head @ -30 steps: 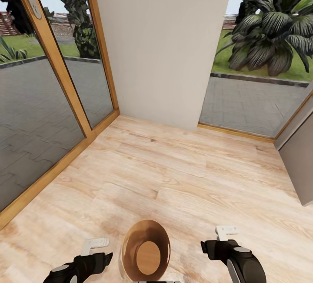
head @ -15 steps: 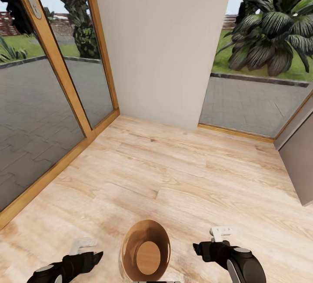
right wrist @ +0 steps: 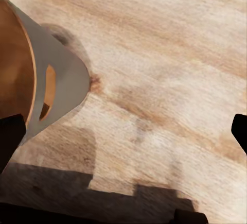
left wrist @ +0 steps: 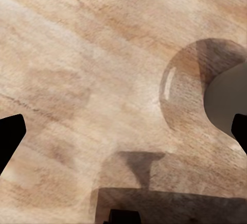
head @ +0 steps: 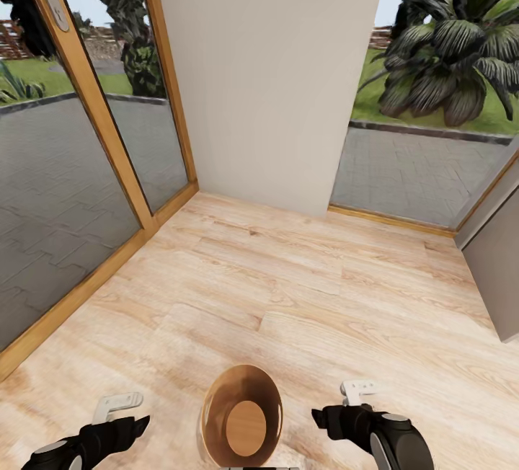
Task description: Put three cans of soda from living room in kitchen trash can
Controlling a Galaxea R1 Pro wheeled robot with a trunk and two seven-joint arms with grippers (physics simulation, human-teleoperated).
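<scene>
Round tapered bin with tan wood-coloured inside [head: 242, 419] stands on pale wood-plank floor [head: 288, 290], between both arms; left end effector [head: 119, 405] beside it, fingers spread, empty; right end effector [head: 358, 388] likewise spread, empty; wood-framed glass doors [head: 79, 138] at left.

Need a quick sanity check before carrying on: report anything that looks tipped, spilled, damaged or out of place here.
Nothing stands out. The round tapered bin with the tan wood-coloured inside stands upright on the pale wood-plank floor, and what shows of its inside holds nothing. The left pincer and right pincer flank it, both open and holding nothing. No spills or damage.
</scene>
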